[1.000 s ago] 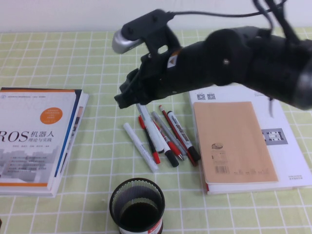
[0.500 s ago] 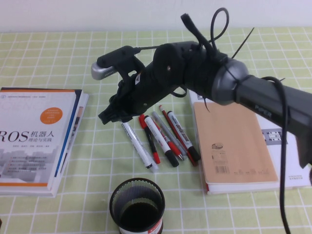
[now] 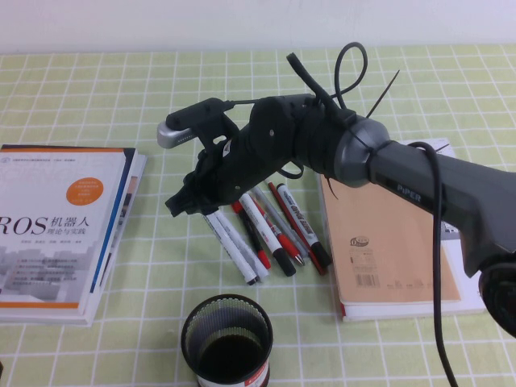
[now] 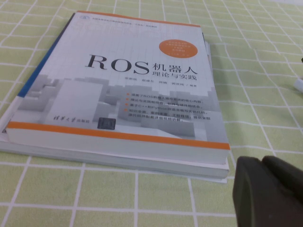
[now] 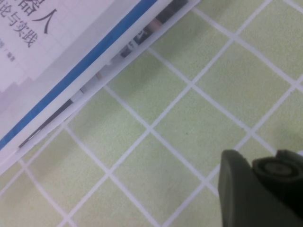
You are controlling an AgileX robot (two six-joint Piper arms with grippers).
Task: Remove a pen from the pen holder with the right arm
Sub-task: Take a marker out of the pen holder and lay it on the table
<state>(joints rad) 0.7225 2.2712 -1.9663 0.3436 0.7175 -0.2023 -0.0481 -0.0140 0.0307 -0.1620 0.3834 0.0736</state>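
Pens (image 3: 274, 234) lie under right gripper (image 3: 179, 203), beside notebook (image 3: 387, 234); left gripper (image 4: 270, 194) near ROS book (image 4: 142, 90).

My desk (image 3: 145, 89) wears a green checked cloth. On my left lies the ROS book (image 3: 56, 234). A black mesh pen holder (image 3: 189, 329) stands at the near edge. Several pens (image 3: 274, 234) lie side by side mid-desk. On my right, a white booklet (image 3: 419, 311) carries a tan notebook (image 3: 387, 234).
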